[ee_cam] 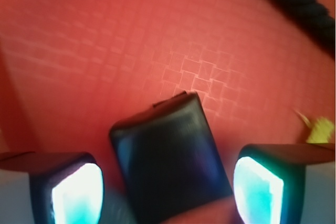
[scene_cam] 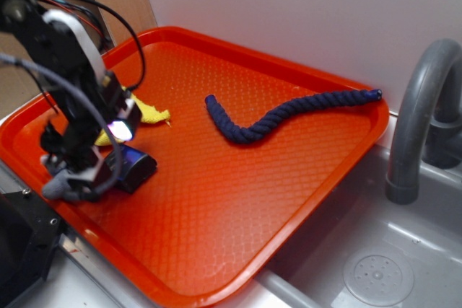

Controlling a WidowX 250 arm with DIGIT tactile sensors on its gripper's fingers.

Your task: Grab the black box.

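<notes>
- Where the orange tray (scene_cam: pixel 238 200) sits, I see a grey sink unit under it, a white wall behind, and a grey faucet (scene_cam: pixel 419 120) at the right beside a round drain (scene_cam: pixel 377 277).
- I read the tray's textured floor as bare across its middle and near side; its raised rim closes all round.
- My tool (ee_cam: pixel 168 187) hangs low at the tray's left end, its two lit fingers (ee_cam: pixel 76 192) spread apart.
- I see the black box (ee_cam: pixel 168 156) lying flat on the tray between them, tilted, with a gap on each side; nothing is gripped.
- I count one black box, one dark blue rope (scene_cam: pixel 281 117) curving toward the far right corner, and one yellow cloth (scene_cam: pixel 148 113) behind the tool.
</notes>
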